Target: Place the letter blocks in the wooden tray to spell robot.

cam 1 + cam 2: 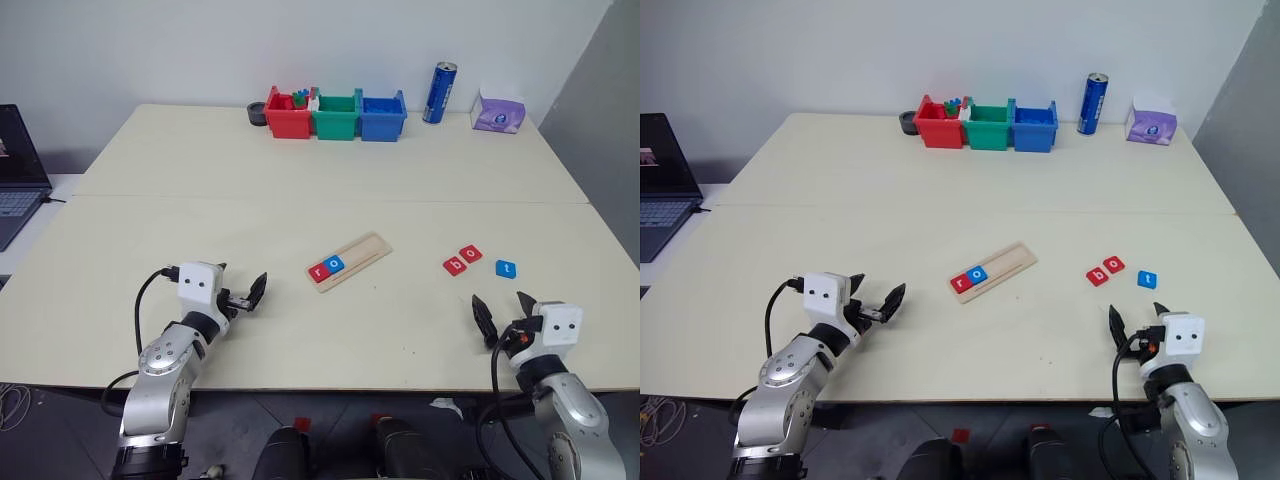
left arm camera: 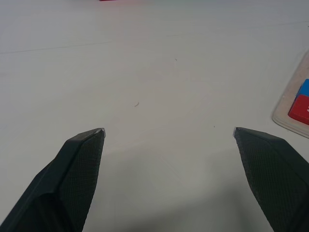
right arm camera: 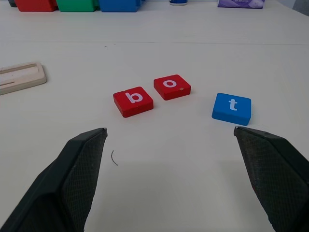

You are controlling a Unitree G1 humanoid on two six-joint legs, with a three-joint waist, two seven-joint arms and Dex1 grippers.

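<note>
Long pale wooden tray [image 1: 349, 261] w/ groove holds flat square red "r" tile [image 1: 320, 270] & blue "o" tile [image 1: 335, 264]. Left gripper [image 1: 244, 293] & right gripper [image 1: 505, 311] both spread, empty.

Wooden tray [image 1: 350, 260] pale matt wood; letter blocks [image 3: 133, 101] glossy, probably plastic.

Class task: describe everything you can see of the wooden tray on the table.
The wooden tray is a long, narrow board of pale wood with rounded corners and a shallow groove running along its length. It lies flat on the cream table, near the middle, turned at a slant. Two letter blocks sit side by side at its near end: a red r and a blue o. The rest of the groove is unfilled. No gripper touches it.
</note>
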